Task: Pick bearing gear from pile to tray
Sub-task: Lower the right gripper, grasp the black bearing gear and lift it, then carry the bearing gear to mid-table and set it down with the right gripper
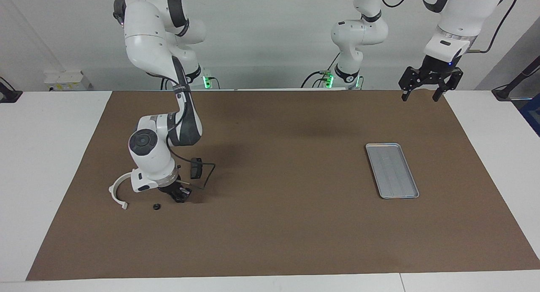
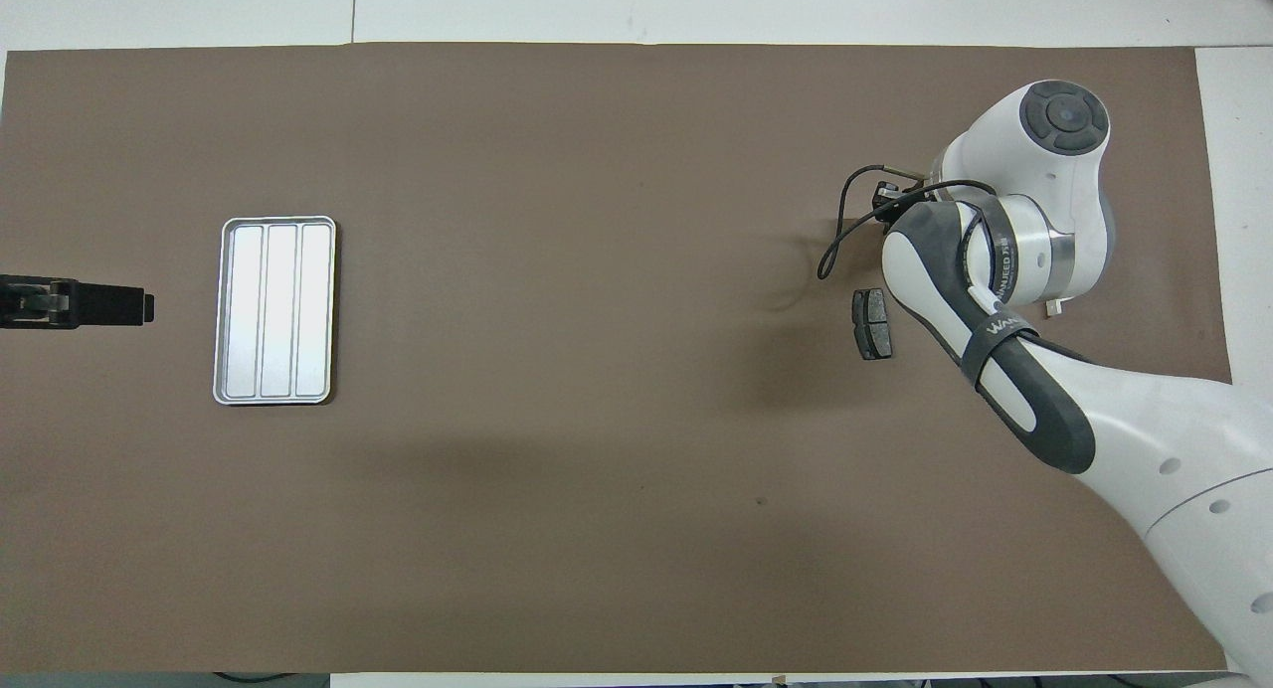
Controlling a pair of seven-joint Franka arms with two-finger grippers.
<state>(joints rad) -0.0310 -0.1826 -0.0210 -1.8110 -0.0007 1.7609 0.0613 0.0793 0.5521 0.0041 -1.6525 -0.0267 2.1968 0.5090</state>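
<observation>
The pile lies toward the right arm's end of the brown mat: a white arc bracket (image 1: pixel 118 191), a dark brake pad (image 1: pixel 195 168) (image 2: pixel 872 323) and a small black round bearing gear (image 1: pixel 156 207). My right gripper (image 1: pixel 180 196) is down at the mat between bracket and pad, a short way from that gear. What is at its tips is hidden, and the overhead view has it under the wrist. The silver ribbed tray (image 1: pixel 391 170) (image 2: pixel 275 310) lies empty toward the left arm's end. My left gripper (image 1: pixel 426 94) (image 2: pixel 147 305) hangs open, high over the middle of the mat's edge at its own end.
A black cable (image 1: pixel 209 172) loops from the right wrist over the mat beside the brake pad. The brown mat (image 1: pixel 274 224) covers most of the white table. The left arm waits.
</observation>
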